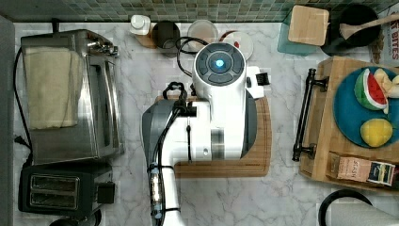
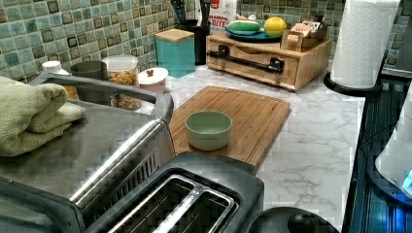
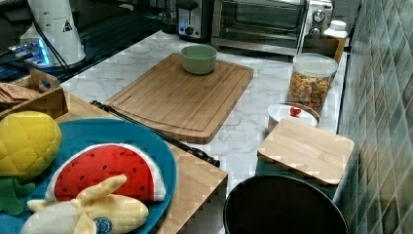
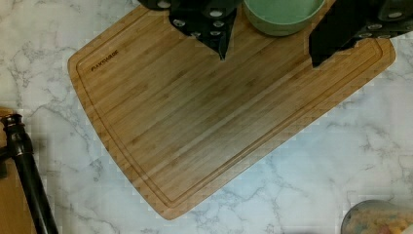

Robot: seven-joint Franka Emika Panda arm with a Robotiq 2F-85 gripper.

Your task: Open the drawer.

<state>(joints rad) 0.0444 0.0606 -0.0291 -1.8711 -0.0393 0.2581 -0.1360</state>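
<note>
The drawer (image 2: 252, 73) sits shut in the front of a bamboo box unit (image 1: 329, 141) at the top view's right. Its long black bar handle (image 1: 303, 115) faces the cutting board and also appears in the right view (image 3: 156, 132) and at the edge of the wrist view (image 4: 29, 180). My gripper (image 4: 269, 59) hangs open above the bamboo cutting board (image 4: 214, 112), with nothing between its black fingers (image 4: 221, 46). It is well clear of the handle. A green bowl (image 4: 282, 14) lies on the board, well below the fingertips. In the top view my white arm (image 1: 216, 108) covers the board.
A blue plate of toy fruit (image 1: 362, 108) and a small box rest on the box unit. A toaster oven (image 1: 70, 94) and toaster (image 1: 56, 190) stand at the top view's left. A teal canister (image 2: 176, 48), jars (image 3: 311, 83) and a paper towel roll (image 2: 362, 43) line the counter.
</note>
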